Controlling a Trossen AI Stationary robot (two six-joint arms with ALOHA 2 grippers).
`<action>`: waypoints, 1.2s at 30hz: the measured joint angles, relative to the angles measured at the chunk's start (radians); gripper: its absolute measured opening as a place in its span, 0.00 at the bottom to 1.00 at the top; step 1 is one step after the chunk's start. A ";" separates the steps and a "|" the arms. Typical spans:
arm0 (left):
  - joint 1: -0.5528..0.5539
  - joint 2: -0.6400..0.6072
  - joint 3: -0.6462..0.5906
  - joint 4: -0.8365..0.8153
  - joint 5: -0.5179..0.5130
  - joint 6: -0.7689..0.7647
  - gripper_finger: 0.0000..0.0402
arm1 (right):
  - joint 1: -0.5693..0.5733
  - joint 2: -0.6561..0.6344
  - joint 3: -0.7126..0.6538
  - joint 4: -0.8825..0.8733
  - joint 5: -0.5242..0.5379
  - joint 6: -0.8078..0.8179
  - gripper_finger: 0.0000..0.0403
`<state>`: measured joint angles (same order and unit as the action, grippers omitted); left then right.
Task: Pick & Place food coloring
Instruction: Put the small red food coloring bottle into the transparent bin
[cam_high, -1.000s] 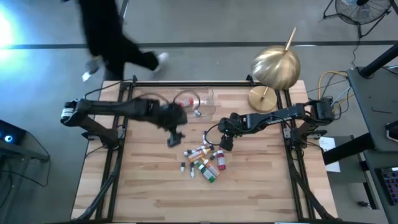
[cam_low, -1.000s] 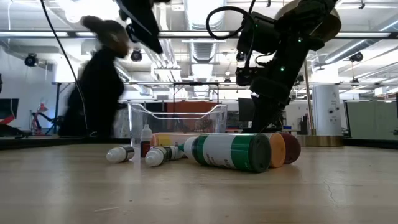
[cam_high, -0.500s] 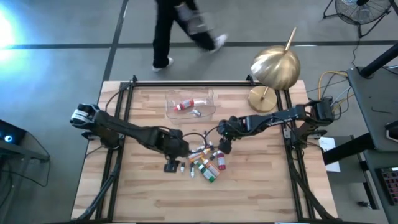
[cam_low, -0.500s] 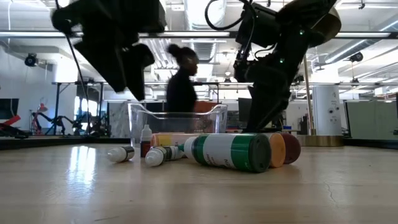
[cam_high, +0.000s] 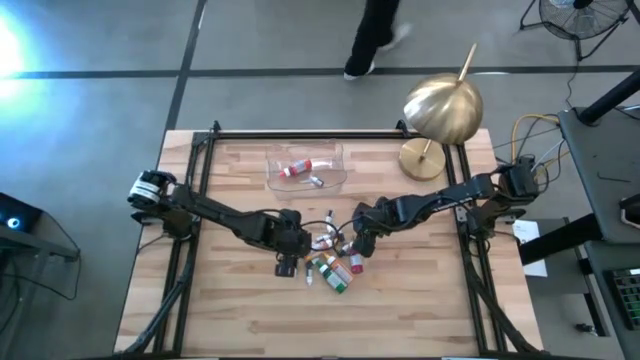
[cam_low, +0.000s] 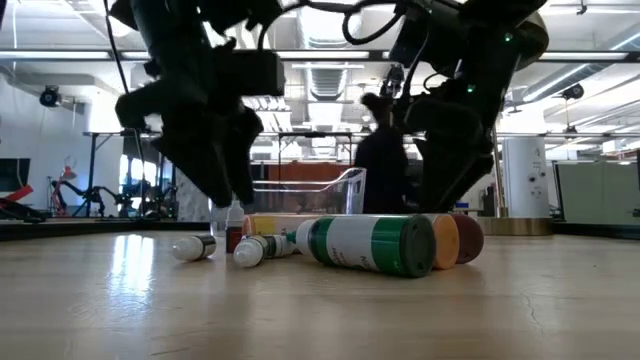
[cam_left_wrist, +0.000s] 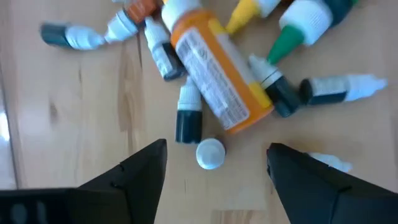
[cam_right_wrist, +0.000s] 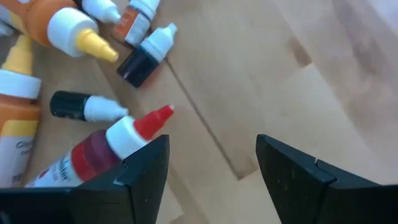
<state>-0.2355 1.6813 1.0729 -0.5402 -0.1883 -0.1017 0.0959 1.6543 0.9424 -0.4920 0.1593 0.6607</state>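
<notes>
Risk of crowding at mid-table: left gripper (cam_left_wrist: 211, 180) and right gripper (cam_right_wrist: 211, 168), both partly open and empty, flank the heap of food coloring (cam_high: 328, 258) from either side and could knock arms or scatter loose bottles. Heap ranges from a fat orange bottle (cam_left_wrist: 217, 74) and green-banded bottle (cam_low: 365, 243) to dark droppers. Smallest target between the left fingers: an upright white-capped dropper (cam_left_wrist: 211, 154).
</notes>
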 joint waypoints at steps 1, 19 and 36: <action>0.002 0.011 0.000 -0.001 0.000 0.000 0.60 | 0.008 0.000 0.000 -0.003 0.000 0.012 0.58; 0.016 0.055 0.000 0.017 0.003 -0.036 0.24 | 0.044 0.000 -0.003 -0.002 0.053 0.030 0.58; 0.140 -0.213 0.179 -0.195 -0.316 -0.033 0.09 | 0.041 0.000 -0.004 0.001 0.084 -0.010 0.58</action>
<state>-0.0954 1.4684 1.2520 -0.7353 -0.5046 -0.1345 0.1364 1.6543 0.9386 -0.4911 0.2438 0.6506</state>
